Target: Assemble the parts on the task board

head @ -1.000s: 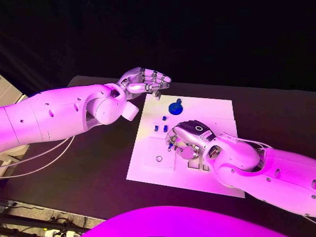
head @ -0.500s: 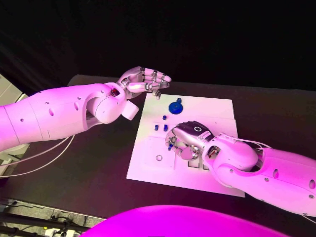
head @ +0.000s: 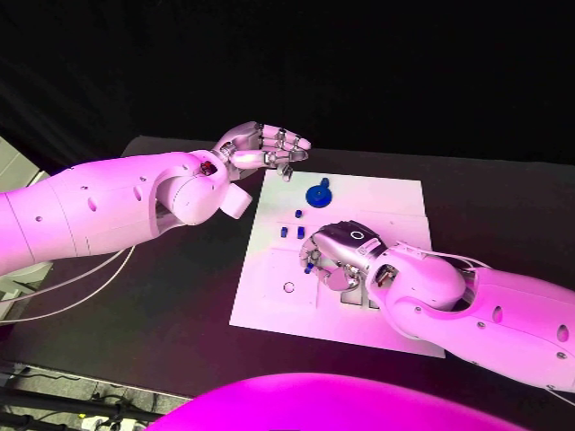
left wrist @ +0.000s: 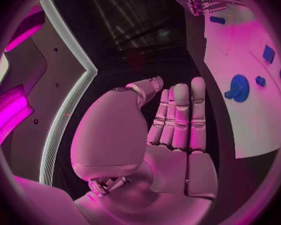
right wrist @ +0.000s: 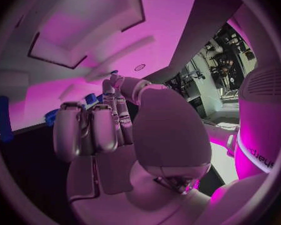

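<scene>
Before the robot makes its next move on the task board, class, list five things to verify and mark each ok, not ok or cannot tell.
1. The task board lies flat on the table: ok.
2. The left hand is off the board, at its far corner, and holds nothing, as its wrist view shows: ok.
3. The right hand is over the middle of the board: ok.
4. The right hand has a small blue part at its fingertips; whether it is held firmly: cannot tell.
5. The blue gear near the far edge lies apart from both hands: ok.
</scene>
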You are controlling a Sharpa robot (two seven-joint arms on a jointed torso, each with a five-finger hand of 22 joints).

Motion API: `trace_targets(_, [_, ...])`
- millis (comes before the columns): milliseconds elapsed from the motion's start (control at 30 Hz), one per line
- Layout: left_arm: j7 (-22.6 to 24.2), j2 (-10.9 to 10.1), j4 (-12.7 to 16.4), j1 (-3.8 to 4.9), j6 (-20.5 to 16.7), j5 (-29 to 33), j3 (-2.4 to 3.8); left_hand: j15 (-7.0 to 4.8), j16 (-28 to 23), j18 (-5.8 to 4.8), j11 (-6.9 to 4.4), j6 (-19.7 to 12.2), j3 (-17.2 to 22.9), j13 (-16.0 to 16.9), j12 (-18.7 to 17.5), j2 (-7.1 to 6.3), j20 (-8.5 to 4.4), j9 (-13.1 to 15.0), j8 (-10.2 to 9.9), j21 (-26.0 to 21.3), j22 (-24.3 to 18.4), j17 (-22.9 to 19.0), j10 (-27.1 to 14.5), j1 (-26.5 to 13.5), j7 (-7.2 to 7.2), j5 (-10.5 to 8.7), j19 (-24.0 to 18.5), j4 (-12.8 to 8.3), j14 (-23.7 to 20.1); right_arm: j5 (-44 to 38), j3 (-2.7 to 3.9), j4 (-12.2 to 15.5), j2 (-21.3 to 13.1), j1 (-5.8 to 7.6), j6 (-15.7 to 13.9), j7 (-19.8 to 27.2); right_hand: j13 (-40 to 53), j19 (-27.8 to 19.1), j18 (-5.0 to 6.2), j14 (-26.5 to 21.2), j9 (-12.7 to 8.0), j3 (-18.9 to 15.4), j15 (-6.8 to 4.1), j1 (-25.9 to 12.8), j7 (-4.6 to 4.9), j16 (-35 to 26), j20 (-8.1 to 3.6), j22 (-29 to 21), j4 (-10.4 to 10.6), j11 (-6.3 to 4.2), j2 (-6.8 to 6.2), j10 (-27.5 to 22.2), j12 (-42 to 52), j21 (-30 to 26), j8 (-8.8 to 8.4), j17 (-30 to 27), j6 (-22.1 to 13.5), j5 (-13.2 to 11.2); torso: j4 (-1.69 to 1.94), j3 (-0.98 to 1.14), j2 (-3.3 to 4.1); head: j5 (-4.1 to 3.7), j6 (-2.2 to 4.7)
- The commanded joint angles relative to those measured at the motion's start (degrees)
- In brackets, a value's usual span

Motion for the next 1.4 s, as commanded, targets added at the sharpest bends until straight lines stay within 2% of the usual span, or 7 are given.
trace_targets(33, [0.1, 0.1, 0.2, 0.07, 1.3, 0.2, 0.05, 0.16, -0.2, 0.40, -0.04, 0.0, -0.5, -0.1, -0.1, 0.55, -0.04, 0.1, 0.1, -0.4, 0.0, -0.1, -0.2, 0.1, 0.19, 0.05, 0.4, 0.0, 0.0, -2.1, -0.13, -0.3, 0.4, -0.10, 2.3, -1.3, 1.7, 0.0, -0.41, 2.3, 0.1, 0.4, -0.28, -0.2, 0.26, 0.2, 0.10, 3.2, 0.1, -2.79, 0.33, 3.2, 0.1, -0.2, 0.22, 0.0, 0.2, 0.2, 0.03, 0.01, 0.03, -0.05, -0.02])
trace_targets(533, [0.1, 0.0, 0.3, 0.07, 1.7, 0.2, 0.05, 0.18, -0.2, 0.39, -0.02, 0.0, -0.5, -0.1, -0.2, 0.52, -0.03, 0.1, 0.1, -0.4, -0.1, -0.1, -0.3, 0.0, 0.19, 0.02, 0.4, 0.1, 0.0, -3.3, -0.49, -0.7, 1.0, -0.31, 4.7, -0.8, 1.7, -1.1, 0.01, 1.9, 0.4, -1.4, -0.02, -2.4, 0.45, -0.4, 0.39, 1.9, 0.3, -2.55, -0.65, 2.0, 0.0, -2.1, -0.12, -1.5, -0.4, 2.8, -0.01, -0.02, 0.01, 0.00, -0.25])
trace_targets(700, [0.1, -0.1, 0.3, 0.08, 1.7, 0.2, 0.05, 0.18, -0.2, 0.39, -0.02, 0.0, -0.5, -0.1, -0.2, 0.52, -0.03, 0.1, 0.1, -0.4, -0.1, -0.1, -0.3, 0.0, 0.19, 0.02, 0.4, 0.1, 0.0, -2.9, -0.54, -0.8, 0.8, -0.31, 4.5, -0.4, 0.1, -2.4, 0.57, 1.6, 0.2, -2.6, 1.23, -4.1, 1.42, -0.8, 1.36, -0.2, 1.0, -0.97, -1.72, -4.5, -0.2, -5.1, -1.61, -2.6, -2.7, 3.2, -0.04, -0.02, -0.04, -0.05, -0.29])
trace_targets(867, [0.1, -0.1, 0.2, 0.08, 1.7, 0.2, 0.05, 0.18, -0.2, 0.39, -0.02, 0.0, -0.5, -0.1, -0.2, 0.52, -0.03, 0.1, 0.1, -0.4, -0.1, -0.1, -0.3, 0.0, 0.19, 0.02, 0.4, 0.1, 0.0, -2.7, -0.56, -0.8, 0.6, -0.31, 3.1, -0.2, -0.4, -3.0, 0.88, 1.4, 0.1, -2.6, 1.75, -4.1, 1.73, -0.7, 1.88, -1.2, 1.0, -0.35, -2.20, -7.4, -0.1, -6.6, -1.99, -2.9, -3.2, 3.3, 0.00, 0.02, -0.02, -0.17, -0.23])
trace_targets(1000, [0.0, -0.2, 0.2, 0.08, 1.7, 0.2, 0.05, 0.18, -0.2, 0.39, -0.02, 0.0, -0.5, -0.1, -0.2, 0.52, -0.03, 0.1, 0.1, -0.4, -0.1, -0.1, -0.3, 0.0, 0.19, 0.02, 0.4, 0.1, 0.0, -2.6, -0.56, -0.8, 0.4, -0.31, 1.0, 0.1, -0.5, -5.1, 1.78, 0.7, -0.5, -3.1, 2.36, -4.1, 1.99, -1.7, 2.49, -4.3, 0.8, 0.34, -3.02, -12.0, 0.0, -11.0, -3.88, -5.1, -6.0, 3.2, -0.01, 0.03, 0.00, -0.26, -0.12])
trace_targets(1133, [0.0, -0.2, 0.2, 0.08, 1.7, 0.2, 0.05, 0.18, -0.2, 0.39, -0.02, 0.0, -0.5, -0.1, -0.2, 0.52, -0.03, 0.1, 0.1, -0.4, -0.1, -0.1, -0.3, 0.0, 0.19, 0.02, 0.4, 0.1, 0.0, -2.4, -0.57, -0.5, -0.2, -0.30, -1.4, 0.2, -0.4, -8.2, 3.01, -1.5, -1.1, -5.4, 3.00, -2.9, 1.36, -4.9, 3.10, -8.9, 0.4, 1.13, -3.01, -17.2, 0.5, -17.6, -5.82, -10.3, -8.7, 3.1, 0.01, 0.02, -0.03, -0.34, 0.04])
trace_targets(1400, [-0.2, -0.3, 0.0, 0.08, 1.9, 0.2, 0.04, 0.20, -0.3, 0.39, -0.03, 0.0, -0.7, -0.2, -0.2, 0.56, 0.00, 0.1, 0.1, -0.6, -0.2, -0.1, -0.4, 0.0, 0.16, 0.02, 0.4, 0.1, 0.0, -1.1, -0.43, 2.3, -3.5, 0.25, -4.8, 0.5, -0.2, -8.6, 3.27, -2.0, -1.5, -7.5, 3.16, -1.9, 1.42, -5.4, 3.30, -9.9, 0.3, 1.32, -2.82, -18.9, 1.4, -19.1, -6.68, -11.6, -9.7, 3.4, -0.03, 0.03, -0.05, -0.71, 0.31])
